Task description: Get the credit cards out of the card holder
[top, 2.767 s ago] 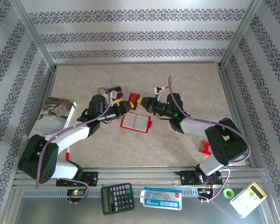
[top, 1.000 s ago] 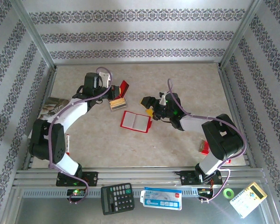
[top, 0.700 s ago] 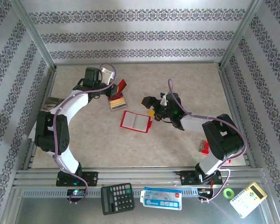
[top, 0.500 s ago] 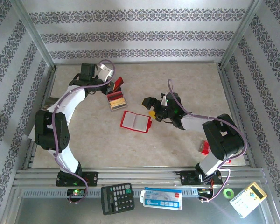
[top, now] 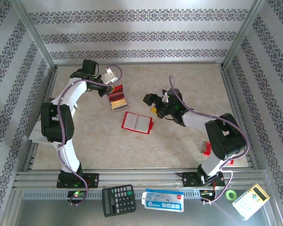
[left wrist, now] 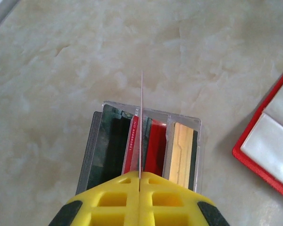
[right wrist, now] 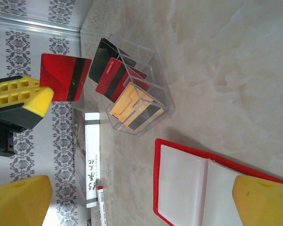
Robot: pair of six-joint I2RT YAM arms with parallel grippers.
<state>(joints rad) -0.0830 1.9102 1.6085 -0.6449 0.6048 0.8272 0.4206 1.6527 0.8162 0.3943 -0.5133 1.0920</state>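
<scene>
Top view: left arm [top: 71, 94] stretched to the far-left part of the desk [top: 193, 80]. The left fingers [top: 109, 87] are clamped on a red card [top: 115, 89], held just above a clear box [top: 118, 100] that has more credit cards [top: 118, 99] standing in it. The card holder [top: 137, 123] lies open and flat mid-desk, pale pockets up, near the box but apart from it. The right fingers [top: 149, 100] are spread apart, just beyond the holder's far-right corner, holding nothing. A red box [top: 207, 149] sits at the right edge. On the front rail: calculator [top: 118, 199], blue-white packet [top: 163, 200], green tape roll [top: 231, 194].

Left wrist view: yellow left fingers [left wrist: 115, 202] are pressed together on the red card [left wrist: 141, 117], which is edge-on, a thin upright line. Below it the clear box [left wrist: 198, 129] holds a dark card [left wrist: 108, 146], a red one [left wrist: 154, 148] and a tan one [left wrist: 181, 153], each in its own slot. A corner of the card holder [left wrist: 269, 150] is at right.

Right wrist view: right fingers [right wrist: 263, 202] are wide apart at the lower corners, with the open card holder [right wrist: 191, 181] between them, untouched. The left fingers [right wrist: 21, 96] grip the red card [right wrist: 63, 77] by one end, clear of the clear box [right wrist: 146, 113]. In the box are a dark card [right wrist: 105, 59], a red card [right wrist: 117, 77] and a tan card [right wrist: 131, 106], tilted.
</scene>
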